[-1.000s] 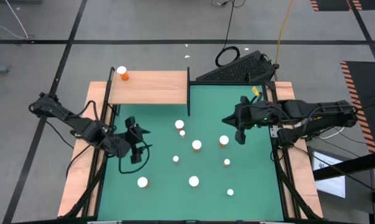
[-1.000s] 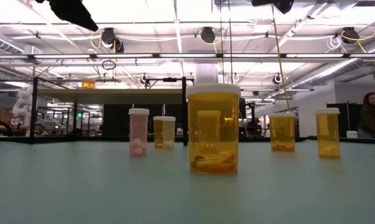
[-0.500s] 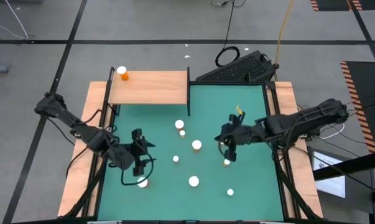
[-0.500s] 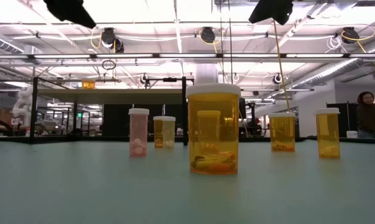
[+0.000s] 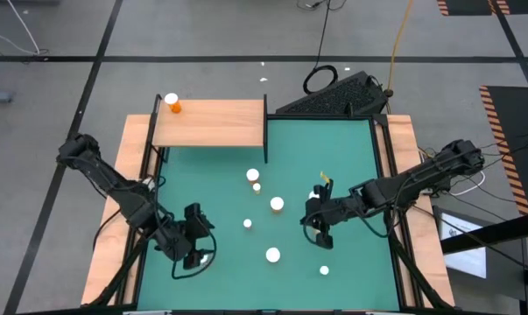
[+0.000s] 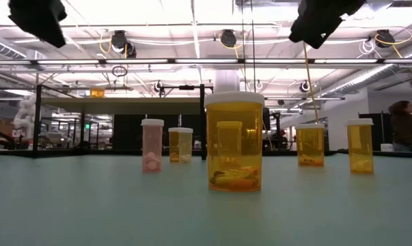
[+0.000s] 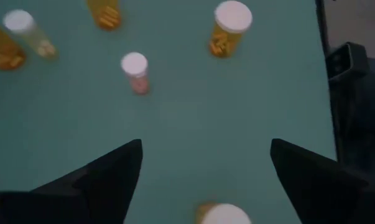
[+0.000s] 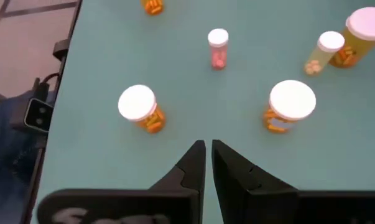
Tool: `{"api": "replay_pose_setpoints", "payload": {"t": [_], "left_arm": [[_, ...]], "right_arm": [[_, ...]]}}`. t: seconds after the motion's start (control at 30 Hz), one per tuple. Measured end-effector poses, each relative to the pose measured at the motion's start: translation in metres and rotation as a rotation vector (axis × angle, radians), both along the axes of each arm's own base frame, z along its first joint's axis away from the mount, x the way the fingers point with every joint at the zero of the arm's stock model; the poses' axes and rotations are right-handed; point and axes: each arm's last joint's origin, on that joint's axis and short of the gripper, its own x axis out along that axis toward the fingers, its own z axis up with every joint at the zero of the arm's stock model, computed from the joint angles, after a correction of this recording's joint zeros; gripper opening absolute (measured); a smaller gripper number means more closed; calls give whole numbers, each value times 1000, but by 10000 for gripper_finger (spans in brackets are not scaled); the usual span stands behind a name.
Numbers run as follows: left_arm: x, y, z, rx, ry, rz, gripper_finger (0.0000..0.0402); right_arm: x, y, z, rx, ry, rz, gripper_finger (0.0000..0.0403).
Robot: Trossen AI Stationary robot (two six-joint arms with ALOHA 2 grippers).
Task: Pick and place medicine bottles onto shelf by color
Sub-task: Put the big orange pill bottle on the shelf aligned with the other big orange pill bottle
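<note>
While left gripper hangs above orange bottle near mat's left front, jaws spread wide, nothing held; centre white cap between fingers, descend straight, clamp body below cap; right gripper closed, empty, mid-mat; shelf far-left, one bottle on it

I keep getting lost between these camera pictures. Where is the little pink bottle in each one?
High view: the pink bottle stands on the green mat, left of its middle.
Low view: left of centre, farther back.
Left wrist view: in view on the mat.
Right wrist view: in view, farther off.
Shared landmark: the large orange bottle close by it.
</note>
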Motion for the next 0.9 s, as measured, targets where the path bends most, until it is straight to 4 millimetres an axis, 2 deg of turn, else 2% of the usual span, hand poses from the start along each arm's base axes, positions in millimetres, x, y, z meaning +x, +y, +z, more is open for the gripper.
{"api": "replay_pose_setpoints", "payload": {"t": [0.13, 0.3, 0.53, 0.7, 0.9], "left_arm": [[1, -15, 4, -9, 17, -13, 386], [2, -29, 6, 34, 86, -9, 376], [-1, -46, 3, 56, 162, -27, 366], [-10, -49, 1, 72, 197, -34, 365], [-15, -54, 0, 76, 204, -65, 365]], "right_arm": [[1, 0, 1, -7, -14, -8, 24], [4, 1, 3, 10, -66, -55, 24], [0, 3, -12, -1, -65, -2, 25], [2, -3, -15, 7, -61, -30, 27], [4, -3, -13, 18, -89, -34, 69]]}}
